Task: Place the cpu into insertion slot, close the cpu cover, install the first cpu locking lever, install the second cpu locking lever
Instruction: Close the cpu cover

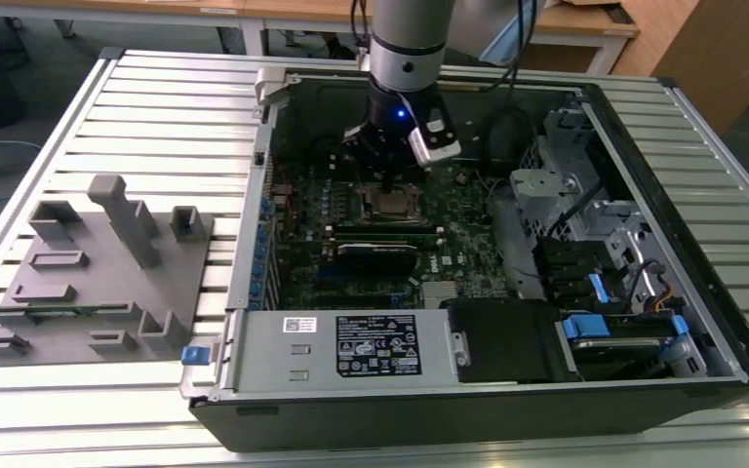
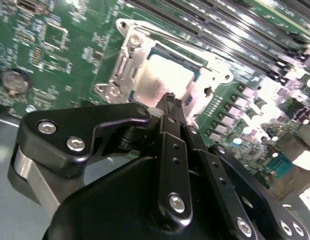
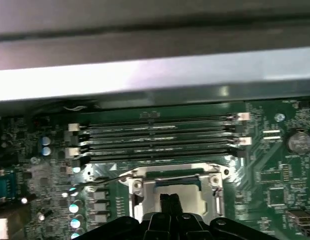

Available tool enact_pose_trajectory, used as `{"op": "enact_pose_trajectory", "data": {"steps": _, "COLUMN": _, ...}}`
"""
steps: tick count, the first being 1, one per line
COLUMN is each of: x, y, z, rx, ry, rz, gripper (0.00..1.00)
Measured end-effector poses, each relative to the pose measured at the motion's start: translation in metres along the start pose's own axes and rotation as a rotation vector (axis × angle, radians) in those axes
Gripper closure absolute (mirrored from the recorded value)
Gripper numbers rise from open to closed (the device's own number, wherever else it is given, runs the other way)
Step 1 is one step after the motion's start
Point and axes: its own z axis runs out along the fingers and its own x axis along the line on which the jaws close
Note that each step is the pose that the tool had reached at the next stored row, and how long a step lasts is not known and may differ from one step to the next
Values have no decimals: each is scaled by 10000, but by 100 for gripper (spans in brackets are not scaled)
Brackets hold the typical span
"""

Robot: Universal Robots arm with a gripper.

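Right now the arm reaches down from the upper middle of the exterior view into the open computer case (image 1: 479,421), which lies on its side on the slatted desk (image 1: 75,419). The gripper (image 1: 385,183) hangs low over the green motherboard (image 1: 348,229), just above the socket. In both wrist views its black fingers (image 2: 171,150) are drawn together to a narrow tip, and I see nothing caught between them. The cpu (image 2: 165,75) sits in the socket, its pale metal top showing bright directly beyond the gripper's tip (image 3: 167,199); from here I cannot tell whether the tip touches it. The cpu cover (image 2: 126,65) lies flat around the chip, framing it with its silver border. A thin wire lever (image 3: 102,178) runs out sideways from the socket. The memory slots (image 3: 155,137) run in a row just beyond the socket. On the exterior view's left, well apart from the case, a grey fixture block (image 1: 89,273) rests on the desk.
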Motion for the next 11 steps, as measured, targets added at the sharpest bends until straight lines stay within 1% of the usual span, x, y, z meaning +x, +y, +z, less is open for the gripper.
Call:
{"op": "enact_pose_trajectory", "data": {"steps": 4, "x": 88, "y": -7, "z": 1, "rx": -1, "ry": -5, "rz": -25, "gripper": 90}}
{"op": "enact_pose_trajectory", "data": {"steps": 7, "x": 136, "y": -11, "z": 0, "rx": -1, "ry": -6, "rz": -45, "gripper": 90}}
{"op": "enact_pose_trajectory", "data": {"steps": 11, "x": 180, "y": -27, "z": 0, "rx": -2, "ry": -22, "rz": -114, "gripper": 90}}
